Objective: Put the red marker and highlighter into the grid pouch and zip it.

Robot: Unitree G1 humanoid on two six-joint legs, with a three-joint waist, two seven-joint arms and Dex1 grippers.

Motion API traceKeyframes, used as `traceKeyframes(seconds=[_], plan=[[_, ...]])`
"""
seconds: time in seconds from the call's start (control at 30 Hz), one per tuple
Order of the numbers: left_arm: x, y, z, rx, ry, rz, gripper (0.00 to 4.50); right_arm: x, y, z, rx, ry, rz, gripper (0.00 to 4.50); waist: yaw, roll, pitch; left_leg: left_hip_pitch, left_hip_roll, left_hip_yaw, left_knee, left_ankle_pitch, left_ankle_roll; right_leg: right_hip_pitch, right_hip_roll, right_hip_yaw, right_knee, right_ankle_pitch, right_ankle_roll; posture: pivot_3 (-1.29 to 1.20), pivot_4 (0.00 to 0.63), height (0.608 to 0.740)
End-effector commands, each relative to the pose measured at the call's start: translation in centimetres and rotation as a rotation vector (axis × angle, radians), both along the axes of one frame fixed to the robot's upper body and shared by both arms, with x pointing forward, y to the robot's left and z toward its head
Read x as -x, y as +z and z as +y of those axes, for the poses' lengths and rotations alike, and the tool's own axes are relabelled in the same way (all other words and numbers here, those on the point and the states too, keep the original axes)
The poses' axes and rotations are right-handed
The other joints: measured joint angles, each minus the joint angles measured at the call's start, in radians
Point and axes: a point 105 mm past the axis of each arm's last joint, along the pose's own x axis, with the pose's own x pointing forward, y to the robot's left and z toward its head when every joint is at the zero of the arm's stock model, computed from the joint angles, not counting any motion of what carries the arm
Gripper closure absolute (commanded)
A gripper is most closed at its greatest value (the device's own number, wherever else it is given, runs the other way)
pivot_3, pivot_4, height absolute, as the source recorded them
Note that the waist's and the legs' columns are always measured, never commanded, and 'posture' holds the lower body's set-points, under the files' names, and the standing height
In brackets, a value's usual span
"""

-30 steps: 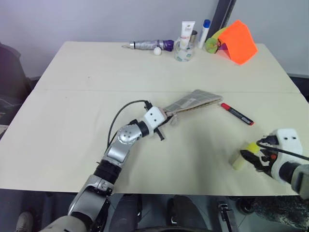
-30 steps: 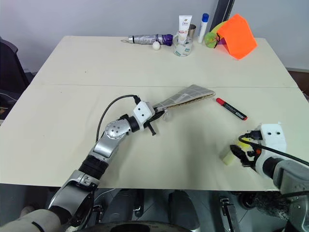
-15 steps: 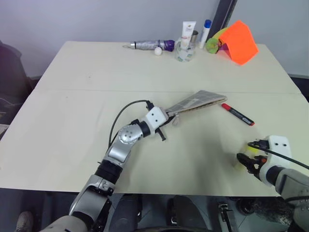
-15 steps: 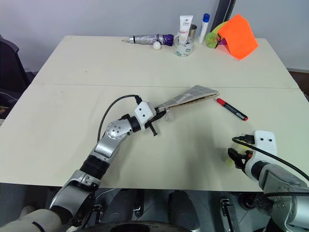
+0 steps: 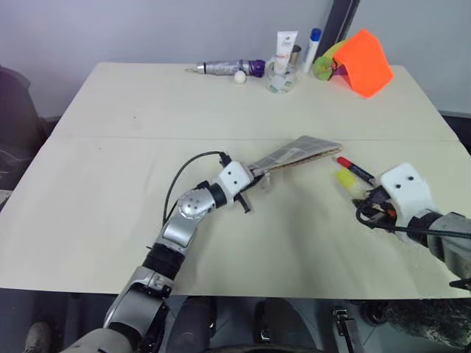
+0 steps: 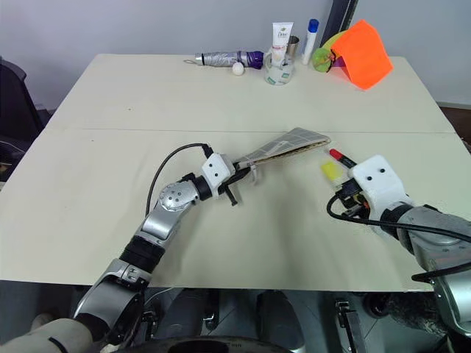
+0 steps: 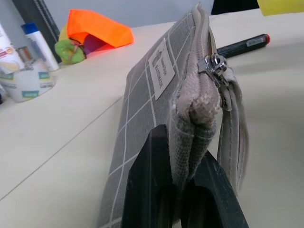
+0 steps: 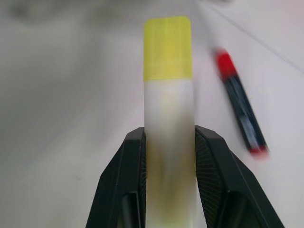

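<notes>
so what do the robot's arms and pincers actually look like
Both arms are built of silver-grey metal segments with black ribbed sections nearer the body. Each wrist carries a white boxy housing, and a black cable loops out from it along the forearm. The left pincer and the right pincer each have two black fingers, broad and slightly curved, with a finely textured inner face.

Clamped between two black fingers (image 7: 147, 190): the near end of the grid pouch (image 7: 147, 109), standing on edge, white label facing out, zipper pull (image 7: 214, 64) hanging just beside the pinched corner. Lying on the table (image 7: 61, 137) beyond the pouch: the red marker (image 7: 244, 45). Farther back, well apart from the pouch: an orange object (image 7: 97, 29), a green thing (image 7: 70, 50), a blue-capped tube (image 7: 40, 45). Yellow highlighter (image 7: 280, 5) above the marker.
</notes>
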Motion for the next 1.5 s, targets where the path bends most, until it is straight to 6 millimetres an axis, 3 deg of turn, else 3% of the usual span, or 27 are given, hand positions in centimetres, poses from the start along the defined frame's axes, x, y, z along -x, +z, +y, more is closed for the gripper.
traceKeyframes(seconds=[0.03,0.33,0.83,0.97,1.23,1.5], plan=[[0.3,1.2,-0.1,0.035,-0.002,-0.038,4.50,-0.9,1.5,0.4,0.003,0.029,-0.055,3.66,0.001,0.000,0.000,0.000,0.000,0.000,0.000,0.000,0.000,0.000,-0.001,0.000,0.000,0.000,0.000,0.00,0.150,0.740],[0.9,1.3,-0.1,0.013,-0.020,-0.065,4.50,-3.3,1.5,1.8,-0.057,0.047,-0.046,3.66,0.002,0.000,0.000,0.000,0.000,0.000,0.000,0.000,0.000,0.000,-0.002,0.000,0.000,0.000,0.000,0.00,0.150,0.740],[1.5,1.2,-0.3,-0.010,-0.042,-0.076,4.50,-4.1,1.0,3.2,-0.062,0.083,-0.013,3.66,0.003,0.000,0.000,0.000,0.000,0.000,0.000,0.000,0.000,0.000,-0.002,0.000,0.000,0.000,0.000,0.00,0.150,0.740],[1.2,1.1,0.0,0.002,-0.022,-0.056,4.50,-3.8,1.4,3.0,-0.065,0.084,-0.018,3.66,0.003,0.000,0.000,0.000,0.000,0.000,0.000,0.000,0.000,0.000,-0.002,0.000,0.000,0.000,0.000,0.00,0.150,0.740],[0.9,0.7,0.2,-0.017,-0.014,-0.051,4.50,-3.5,2.6,-0.1,-0.045,-0.022,-0.044,3.66,0.003,0.000,0.000,0.000,0.000,0.000,0.000,0.000,0.000,0.000,-0.002,0.000,0.000,0.000,0.000,0.00,0.150,0.740],[1.0,0.9,-0.1,-0.014,-0.021,-0.060,4.50,-3.8,2.2,0.2,-0.052,-0.014,-0.030,3.66,0.003,0.001,0.000,0.000,0.000,0.000,0.000,0.000,0.000,0.000,-0.002,0.000,0.000,0.000,0.000,0.00,0.150,0.740]])
